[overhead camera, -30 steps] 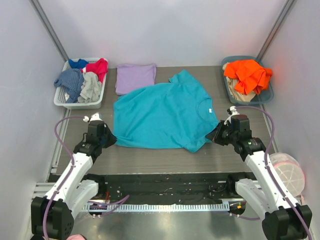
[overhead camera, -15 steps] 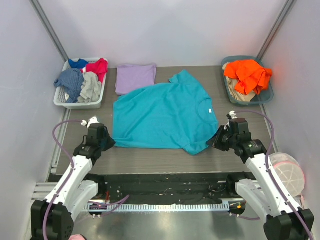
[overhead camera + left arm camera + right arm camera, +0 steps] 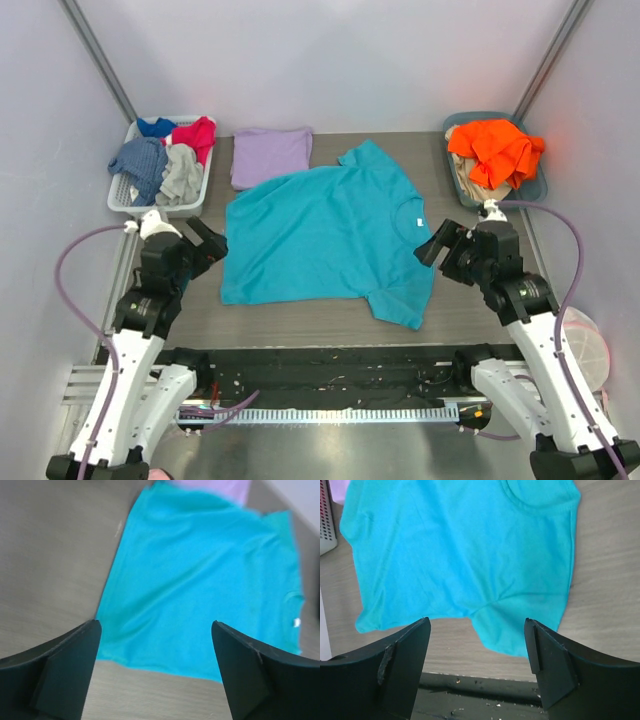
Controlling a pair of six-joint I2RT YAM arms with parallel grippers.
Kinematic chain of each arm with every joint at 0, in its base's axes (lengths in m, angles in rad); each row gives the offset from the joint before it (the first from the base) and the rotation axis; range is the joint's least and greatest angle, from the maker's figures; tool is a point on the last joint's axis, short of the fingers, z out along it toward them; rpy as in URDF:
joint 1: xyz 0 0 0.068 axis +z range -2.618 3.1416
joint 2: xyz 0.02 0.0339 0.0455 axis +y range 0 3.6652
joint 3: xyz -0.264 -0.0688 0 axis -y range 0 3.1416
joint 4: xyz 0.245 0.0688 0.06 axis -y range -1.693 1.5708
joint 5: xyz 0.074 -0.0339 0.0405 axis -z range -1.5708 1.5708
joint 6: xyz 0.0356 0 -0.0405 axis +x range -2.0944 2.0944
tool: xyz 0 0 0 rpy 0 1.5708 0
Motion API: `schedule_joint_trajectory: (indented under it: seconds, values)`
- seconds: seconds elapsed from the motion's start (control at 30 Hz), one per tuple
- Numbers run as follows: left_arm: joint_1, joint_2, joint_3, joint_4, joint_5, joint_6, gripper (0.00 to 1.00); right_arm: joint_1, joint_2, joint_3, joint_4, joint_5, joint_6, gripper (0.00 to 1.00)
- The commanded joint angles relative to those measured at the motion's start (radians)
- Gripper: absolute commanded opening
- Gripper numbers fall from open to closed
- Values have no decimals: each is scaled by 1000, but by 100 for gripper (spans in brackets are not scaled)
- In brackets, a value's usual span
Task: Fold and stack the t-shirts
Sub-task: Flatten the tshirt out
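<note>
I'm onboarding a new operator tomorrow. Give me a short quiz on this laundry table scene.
1. True or false: the teal shirt lies spread out, unfolded, on the table.
2. Where is the orange garment? A: flat on the table. B: in the bin on the right.
3. What do the left gripper and right gripper hold?
Key: 1 true. 2 B. 3 nothing; both are open.

Lab test cell; white walls [image 3: 330,60], metal corner posts [image 3: 98,58], grey table [image 3: 300,320]
</note>
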Motion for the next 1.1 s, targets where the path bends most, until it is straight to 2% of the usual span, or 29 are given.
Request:
schedule_joint_trajectory:
  seconds: [0.0,0.07,0.2,0.23,0.37,0.67,0.83,0.97,1.07]
  values:
    - [4,-35,81,-29,6,19,100,13,105,74,59,5,-79,85]
    - [4,-30,51,-20,26,26,100,31,153,75,62,-1,-111,86]
    - [6,-33,-32,9,116,17,100,160,216,52,64,61,-114,94]
    - [4,-44,-67,20,130,12,100,241,228,48,64,145,-105,95]
    - [1,-82,-124,63,159,6,100,384,271,6,116,252,-39,100]
    - [-3,-31,-159,110,186,22,100,393,389,-51,303,387,-21,97]
    - [-8,-24,-161,117,186,28,100,387,587,76,359,463,-119,95]
    - [-8,-38,-165,106,186,28,100,361,765,173,399,470,-180,95]
    - [-10,-58,-170,89,184,26,100,324,828,210,422,444,-197,95]
